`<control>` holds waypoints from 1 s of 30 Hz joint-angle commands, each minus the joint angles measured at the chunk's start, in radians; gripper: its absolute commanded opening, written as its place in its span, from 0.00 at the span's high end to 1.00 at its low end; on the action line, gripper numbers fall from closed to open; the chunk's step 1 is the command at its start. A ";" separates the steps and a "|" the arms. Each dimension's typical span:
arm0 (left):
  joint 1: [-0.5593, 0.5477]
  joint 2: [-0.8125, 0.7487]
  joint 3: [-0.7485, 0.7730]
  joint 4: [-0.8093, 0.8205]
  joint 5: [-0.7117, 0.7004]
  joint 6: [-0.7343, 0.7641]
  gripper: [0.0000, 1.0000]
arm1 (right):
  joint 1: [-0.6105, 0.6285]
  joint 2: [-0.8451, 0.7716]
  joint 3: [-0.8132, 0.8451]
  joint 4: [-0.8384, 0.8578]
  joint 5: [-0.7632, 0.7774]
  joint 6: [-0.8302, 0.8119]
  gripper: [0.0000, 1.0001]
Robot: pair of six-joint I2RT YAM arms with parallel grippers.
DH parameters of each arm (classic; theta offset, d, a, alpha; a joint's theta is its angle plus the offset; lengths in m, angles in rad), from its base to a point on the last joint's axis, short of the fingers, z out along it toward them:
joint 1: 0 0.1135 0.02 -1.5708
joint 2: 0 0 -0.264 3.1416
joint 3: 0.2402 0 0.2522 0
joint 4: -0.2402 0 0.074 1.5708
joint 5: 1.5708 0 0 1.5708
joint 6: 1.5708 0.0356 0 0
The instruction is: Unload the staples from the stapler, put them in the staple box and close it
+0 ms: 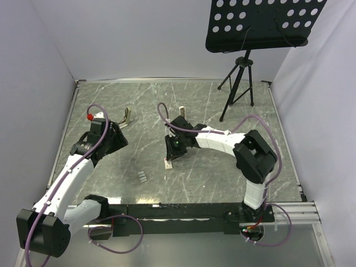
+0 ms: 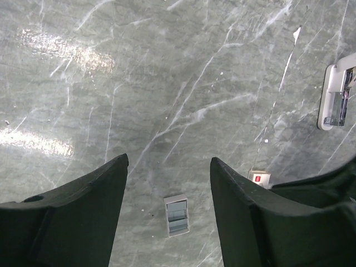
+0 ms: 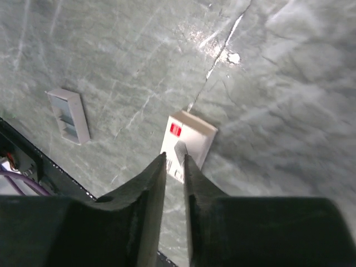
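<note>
Showing only one pale end in the top view, the cream-white plastic bar stapler (image 1: 168, 163) lies near the middle of the grey marbled surface (image 1: 217, 178), partly hidden behind the right gripper (image 1: 173, 149). In the right wrist view that gripper (image 3: 173, 161) is narrowed to a thin slot over a small white box, whose red label is seen past the fingertips. Whether any staples sit inside the stapler cannot be told.

A short silvery-grey ribbed strip of staples (image 1: 143, 176) is laid flat on the surface, near the labelled box but apart from it. The left gripper (image 2: 169, 161) is spread wide, with nothing held between its fingers.

A small tan V-shaped item (image 1: 127, 117), too small to identify, is placed towards the far left. A black perforated tray on a tripod (image 1: 256, 41) is cut off by the top edge.
</note>
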 commanded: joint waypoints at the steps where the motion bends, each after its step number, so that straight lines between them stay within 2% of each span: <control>1: 0.003 -0.012 0.003 0.024 0.017 -0.003 0.35 | -0.002 -0.111 -0.027 -0.039 0.079 -0.031 0.68; 5: 0.005 0.000 0.017 0.004 0.030 -0.024 0.35 | 0.000 -0.126 -0.080 -0.003 0.063 -0.009 0.57; 8: 0.005 0.002 0.011 0.004 0.080 -0.046 0.36 | 0.003 -0.125 -0.103 0.023 0.036 0.010 0.52; 13: 0.006 0.006 -0.028 0.029 0.111 -0.070 0.36 | 0.010 -0.112 -0.138 0.076 -0.007 0.030 0.52; 20: 0.019 0.049 0.003 0.010 0.113 -0.057 0.37 | 0.033 -0.088 -0.172 0.148 -0.032 0.057 0.44; 30: 0.051 0.048 0.007 0.015 0.136 -0.046 0.37 | 0.070 -0.059 -0.141 0.119 0.026 0.085 0.38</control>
